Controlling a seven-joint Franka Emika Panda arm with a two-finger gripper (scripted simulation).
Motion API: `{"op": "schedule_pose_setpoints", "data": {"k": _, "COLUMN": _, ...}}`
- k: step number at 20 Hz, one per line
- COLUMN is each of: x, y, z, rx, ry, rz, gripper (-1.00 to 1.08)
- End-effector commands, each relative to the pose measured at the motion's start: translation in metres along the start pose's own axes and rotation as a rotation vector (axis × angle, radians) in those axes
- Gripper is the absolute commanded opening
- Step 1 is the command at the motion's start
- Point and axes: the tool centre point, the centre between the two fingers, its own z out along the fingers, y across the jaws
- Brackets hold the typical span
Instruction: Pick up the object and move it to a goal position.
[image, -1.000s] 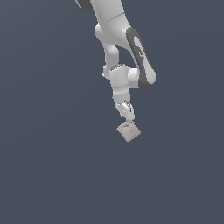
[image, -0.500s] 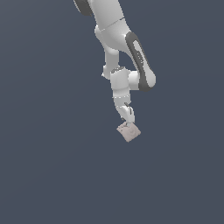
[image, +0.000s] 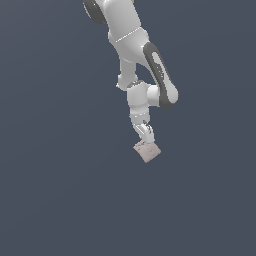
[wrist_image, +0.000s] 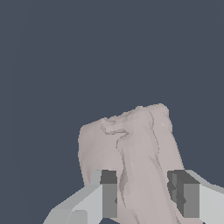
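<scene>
Gripper (wrist_image: 146, 199) clamped on object (wrist_image: 131, 153) near one edge w/ bulk toward 12 o'clock; could've twisted out in transit.

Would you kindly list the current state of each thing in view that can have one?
pincer: shut on the block, one finger on each side of it.
block: held between the pincer's fingers, tilted in the exterior view.
arm: holding the block.
</scene>
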Motion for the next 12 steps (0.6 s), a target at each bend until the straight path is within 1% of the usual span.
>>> {"op": "schedule_pose_setpoints", "data": {"k": 1, "x": 0.0000, "y": -0.0002, "z": 0.0004, "rx": 0.000, "ry": 0.000, "rz": 0.000, "gripper": -1.00}}
{"op": "schedule_pose_setpoints", "data": {"k": 12, "x": 0.0007, "y": -0.0019, "z": -0.0028, "rx": 0.001, "ry": 0.000, "rz": 0.000, "gripper": -1.00}}
